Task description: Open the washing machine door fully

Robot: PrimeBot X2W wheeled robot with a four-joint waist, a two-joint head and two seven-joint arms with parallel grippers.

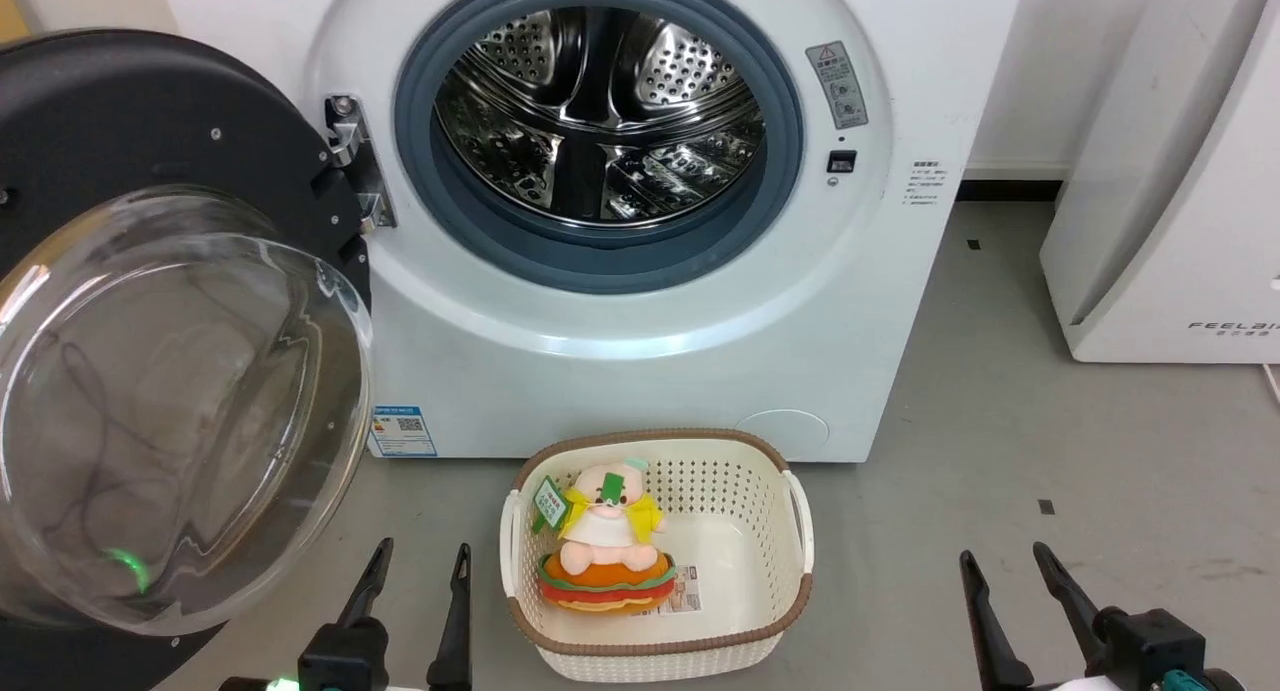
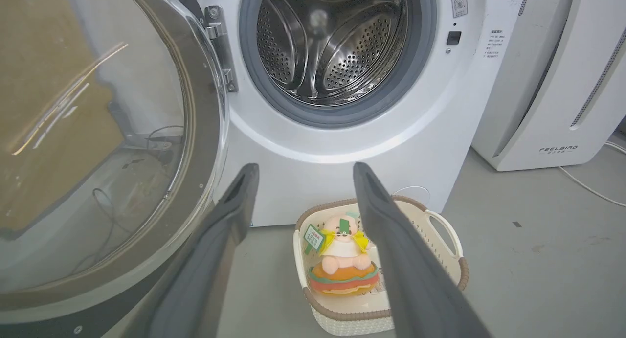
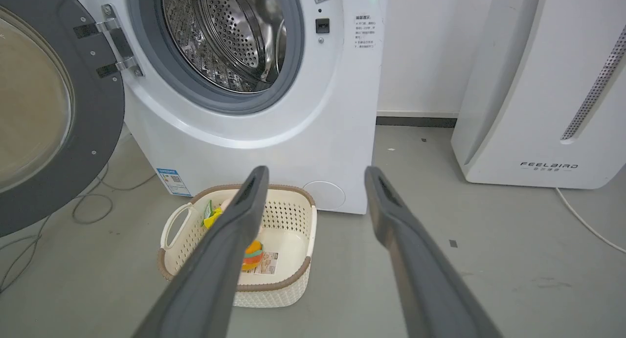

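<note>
The washing machine (image 1: pixel 640 371) is white, and its steel drum (image 1: pixel 600 111) is exposed inside a grey rubber ring. Its door (image 1: pixel 150 371), black with a bulging clear glass bowl, hangs swung out to the left on a metal hinge (image 1: pixel 355 161). In the left wrist view the door (image 2: pixel 98 147) stands just left of my fingers; in the right wrist view the door (image 3: pixel 44 113) is at far left. My left gripper (image 1: pixel 420 556) is open at the bottom, right of the door and apart from it. My right gripper (image 1: pixel 1005 556) is open at lower right, holding nothing.
A cream basket (image 1: pixel 770 571) with a brown rim stands on the grey floor before the machine, holding a plush toy (image 1: pixel 605 551). A white FEELBIRD appliance (image 1: pixel 1170 201) stands to the right. Cables (image 3: pixel 88 206) lie on the floor under the door.
</note>
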